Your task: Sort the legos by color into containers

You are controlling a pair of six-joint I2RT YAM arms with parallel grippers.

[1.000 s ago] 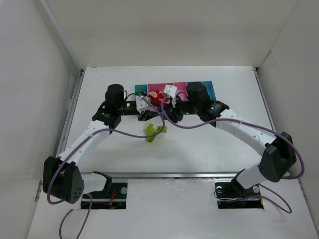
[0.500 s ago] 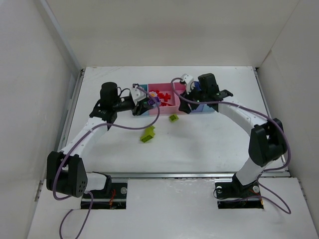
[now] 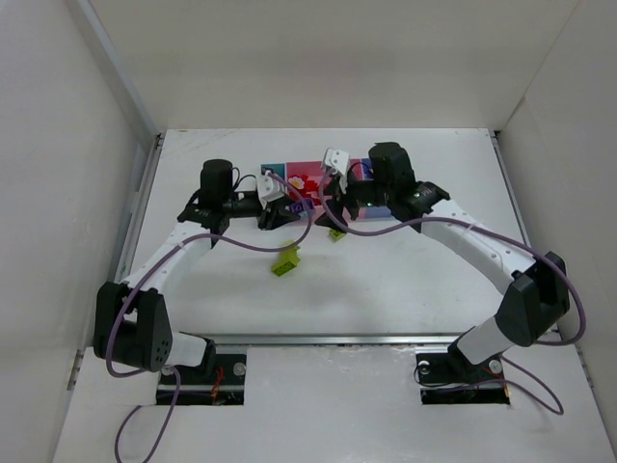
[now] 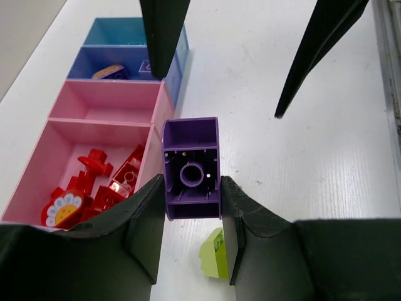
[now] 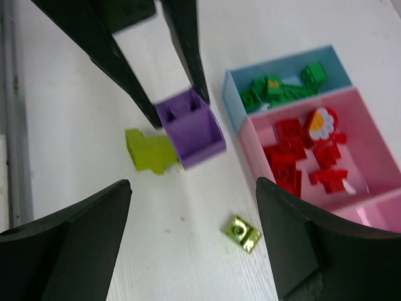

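Note:
My left gripper (image 4: 191,207) is shut on a purple brick (image 4: 191,168), held above the table beside the wide pink bin (image 4: 47,157), which holds red legos (image 4: 94,185). From above, the left gripper (image 3: 292,206) sits just in front of the row of containers (image 3: 273,170). My right gripper (image 5: 188,248) is open and empty, above a small lime-yellow piece (image 5: 243,233) on the table. The purple brick (image 5: 191,125) and a larger lime-yellow brick (image 5: 150,152) also show there. Green legos (image 5: 282,84) lie in the light blue bin.
The narrower pink bin (image 4: 103,103), the purple-blue bin (image 4: 116,63) with a few pieces and the far light blue bin (image 4: 125,30) follow in a row. The larger lime brick (image 3: 284,261) lies in front of the bins. White walls enclose the table.
My right gripper has swung from over the bins to the front left, above the small lime piece. My left gripper has shifted slightly with the purple brick.

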